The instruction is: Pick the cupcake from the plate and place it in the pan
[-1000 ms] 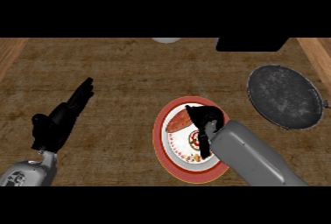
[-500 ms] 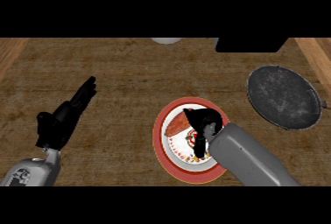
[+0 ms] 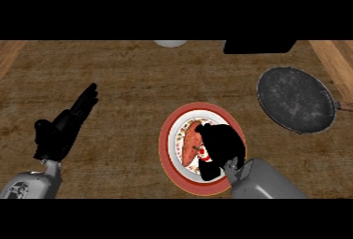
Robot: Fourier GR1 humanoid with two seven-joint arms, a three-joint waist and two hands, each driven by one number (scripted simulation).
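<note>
A red-rimmed plate (image 3: 167,144) lies at the counter's middle. The cupcake (image 3: 191,140) sits on it beside an orange-red shape, as a red and white bit, mostly hidden. My right hand (image 3: 222,144) comes in from the lower edge and is on top of it, fingers curled down round the cupcake. The dark round pan (image 3: 296,99) lies to the upper right, apart from the plate. My left hand (image 3: 63,127) rests open at the left, fingers pointing up and away, holding nothing.
A white round object (image 3: 170,43) and a black box (image 3: 258,46) sit at the counter's far edge. The pan's handle (image 3: 345,107) points off to the right. Lighter wooden strips run along the left and right sides.
My right hand has settled lower over the cupcake and its fingers have drawn in from a spread pose to a compact curl. The left hand has stayed where it was.
</note>
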